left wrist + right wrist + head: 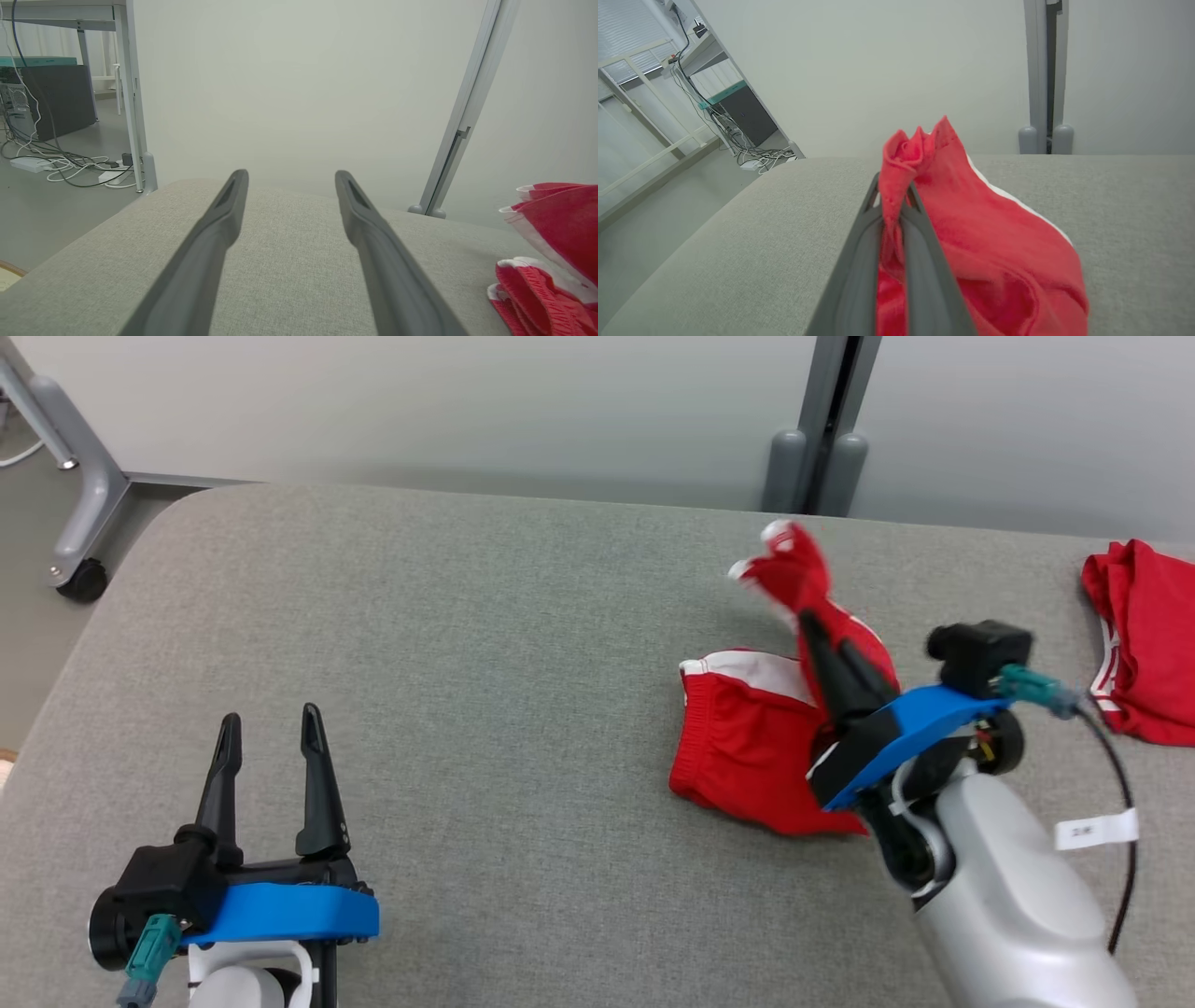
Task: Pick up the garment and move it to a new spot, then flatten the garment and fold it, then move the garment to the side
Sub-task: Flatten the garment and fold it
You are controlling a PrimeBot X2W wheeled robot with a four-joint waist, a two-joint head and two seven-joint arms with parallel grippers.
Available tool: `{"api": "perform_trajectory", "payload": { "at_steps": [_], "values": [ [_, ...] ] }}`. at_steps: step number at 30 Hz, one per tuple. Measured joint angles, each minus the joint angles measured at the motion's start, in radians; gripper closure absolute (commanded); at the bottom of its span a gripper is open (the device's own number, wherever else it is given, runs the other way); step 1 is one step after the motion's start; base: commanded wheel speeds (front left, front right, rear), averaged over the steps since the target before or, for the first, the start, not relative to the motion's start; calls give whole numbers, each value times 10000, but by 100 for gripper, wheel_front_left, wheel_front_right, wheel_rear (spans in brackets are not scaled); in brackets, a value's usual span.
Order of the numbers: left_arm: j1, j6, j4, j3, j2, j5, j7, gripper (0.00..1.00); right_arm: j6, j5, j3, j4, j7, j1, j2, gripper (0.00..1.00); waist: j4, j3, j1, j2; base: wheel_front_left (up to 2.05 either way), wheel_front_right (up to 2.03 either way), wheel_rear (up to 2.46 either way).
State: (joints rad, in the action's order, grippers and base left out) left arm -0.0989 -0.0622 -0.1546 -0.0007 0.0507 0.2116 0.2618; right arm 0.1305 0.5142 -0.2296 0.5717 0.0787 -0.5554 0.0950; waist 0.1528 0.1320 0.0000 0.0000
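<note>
Red garment (747, 747) pinched in R hand (808, 619), part lifted; L hand (270, 717) wide, empty.

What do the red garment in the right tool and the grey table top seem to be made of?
The red garment: probably soft knit or fleece-like fabric, matte; it looks fuzzy in the right wrist view and bunches limply where the right tool pinches it. The table top: apparently grey woven cloth covering, matte, with a fine weave and rounded edges.
</note>
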Motion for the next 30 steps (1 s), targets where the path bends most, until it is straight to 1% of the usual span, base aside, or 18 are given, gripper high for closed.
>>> {"api": "perform_trajectory", "payload": {
  "at_steps": [10, 16, 17, 18, 19, 25, 30],
  "values": [
    [92, 88, 81, -56, 2, 84, 0, 0, 0, -121, -1814, 59, 12, 1034, -165, 100, 149, 66, 1, 0, 0, 0, 0],
    [110, 102, 105, -75, 2, 105, 0, 0, 0, -188, -2420, 50, 217, 1528, -209, 100, 124, 111, 0, 0, 0, 0, 0],
    [107, 102, 105, -82, 2, 113, 0, 0, 0, -155, -2495, 46, 253, 1574, -230, 93, 111, 123, 0, 0, 0, 0, 0],
    [105, 102, 105, -88, 2, 113, 0, 0, 0, -132, -2569, 36, 286, 1609, -251, 26, 96, 131, 0, 0, 0, 0, 0],
    [100, 102, 105, -94, 2, 113, 0, 0, 0, -134, -2671, 19, 314, 1623, -259, 0, 82, 135, 0, 0, 0, 0, 0],
    [87, 102, 81, -127, 2, 109, 0, 0, 0, -368, -3179, -65, 600, 1682, -293, 0, -71, 94, 0, 0, 0, 0, 0],
    [89, 100, 67, -127, 2, 61, 0, 0, 0, -412, -3244, -439, 986, 1716, -146, 0, -312, 6, 0, 0, 0, 0, 0]
  ]
}}
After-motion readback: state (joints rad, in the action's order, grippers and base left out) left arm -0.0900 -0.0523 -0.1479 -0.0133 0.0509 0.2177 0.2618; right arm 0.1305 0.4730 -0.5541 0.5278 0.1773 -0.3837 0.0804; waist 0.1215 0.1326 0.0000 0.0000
